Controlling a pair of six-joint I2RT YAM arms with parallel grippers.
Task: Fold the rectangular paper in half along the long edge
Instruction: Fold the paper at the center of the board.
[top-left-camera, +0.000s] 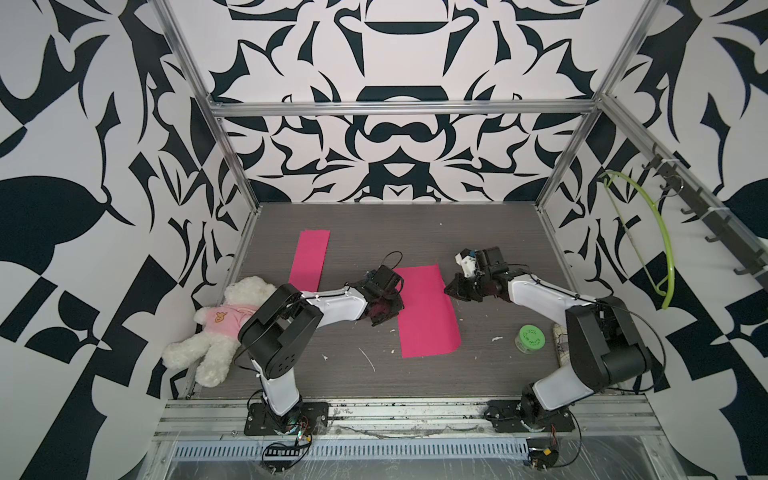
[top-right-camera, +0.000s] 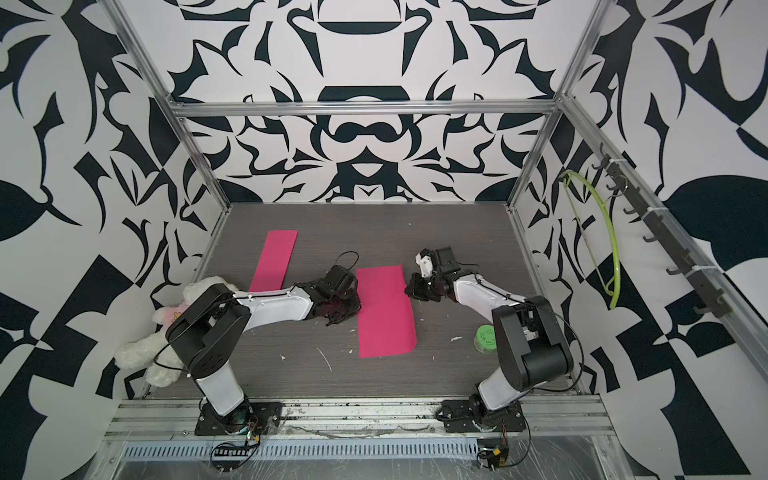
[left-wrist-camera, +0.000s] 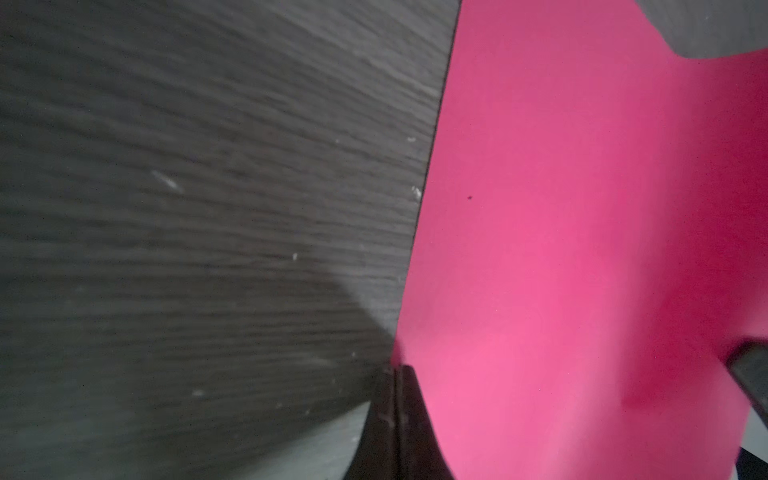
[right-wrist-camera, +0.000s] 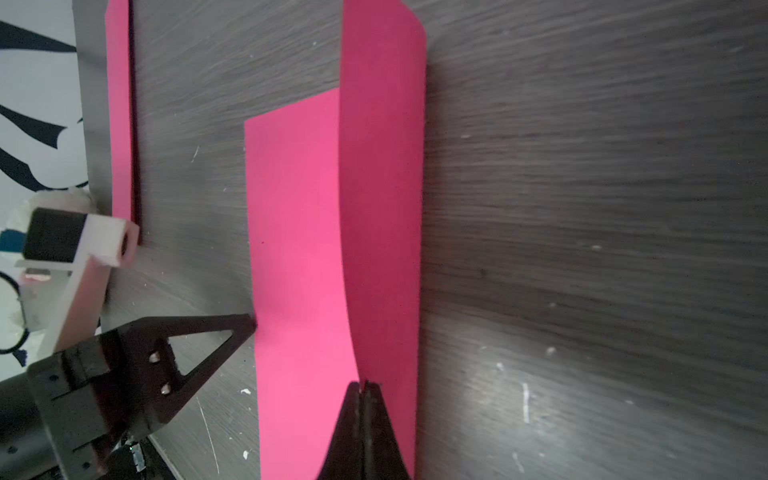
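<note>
The pink rectangular paper lies lengthwise in the middle of the dark table. My left gripper is at its left long edge. In the left wrist view its jaws are shut, with the paper edge running into their tips. My right gripper is at the right long edge. The right wrist view shows that gripper shut on that edge, which curls up off the table while the rest of the paper lies flat.
A narrow pink strip lies at the back left. A white teddy bear in a pink shirt leans at the left edge. A green-lidded jar stands by the right arm. A green hanger hangs on the right wall.
</note>
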